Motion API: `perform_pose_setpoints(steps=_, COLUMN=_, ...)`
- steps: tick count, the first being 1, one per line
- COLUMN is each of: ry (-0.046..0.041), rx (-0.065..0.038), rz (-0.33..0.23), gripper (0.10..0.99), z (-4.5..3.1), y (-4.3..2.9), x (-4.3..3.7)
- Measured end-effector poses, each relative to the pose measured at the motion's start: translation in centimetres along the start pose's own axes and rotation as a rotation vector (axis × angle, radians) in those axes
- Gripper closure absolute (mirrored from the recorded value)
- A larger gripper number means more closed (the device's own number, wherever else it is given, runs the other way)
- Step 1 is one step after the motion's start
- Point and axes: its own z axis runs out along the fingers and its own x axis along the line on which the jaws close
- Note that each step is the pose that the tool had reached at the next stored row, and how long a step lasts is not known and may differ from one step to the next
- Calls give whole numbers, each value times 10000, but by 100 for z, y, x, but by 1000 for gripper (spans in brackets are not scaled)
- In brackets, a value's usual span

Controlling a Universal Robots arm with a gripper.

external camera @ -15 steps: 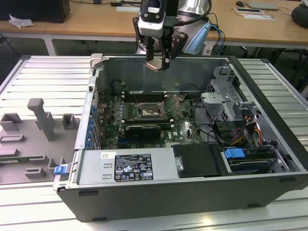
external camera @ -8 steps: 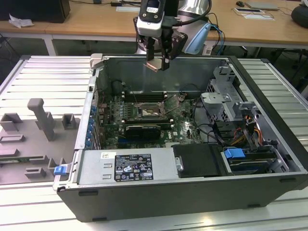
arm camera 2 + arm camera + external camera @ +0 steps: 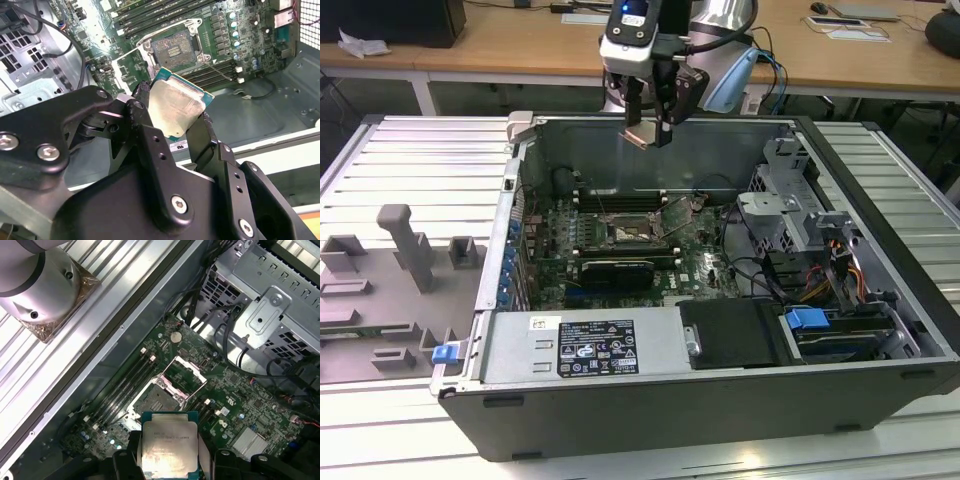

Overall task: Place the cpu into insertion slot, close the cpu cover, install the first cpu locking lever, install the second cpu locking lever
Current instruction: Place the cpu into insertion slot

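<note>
Well below your gripper [image 3: 648, 132], jaws clenched on the cpu [image 3: 169, 447], the insertion slot [image 3: 159, 400] lies bare, cpu cover [image 3: 191, 369] raised; no step finished.

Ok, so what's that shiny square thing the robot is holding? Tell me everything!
That is the cpu, a small flat square chip. Its top is pale silvery metal with smudgy marks and print, and a thin green edge runs around it. The tool pinches two opposite sides, holding it tilted in the air above the open computer case. Nothing else touches it. The insertion slot on the green board lies below, uncovered.
</note>
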Motion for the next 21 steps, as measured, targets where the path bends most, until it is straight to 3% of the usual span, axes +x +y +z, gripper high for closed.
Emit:
perform_pose_setpoints(steps=6, ry=-34, rx=-8, rz=374, gripper=549, z=2, y=0, x=0)
perform_pose_setpoints(steps=14, ry=-182, rx=-39, rz=2023, gripper=549, z=25, y=-2, x=0)
perform_pose_setpoints(steps=21, ry=-269, rx=-58, rz=2994, gripper=549, z=38, y=-3, x=-1)
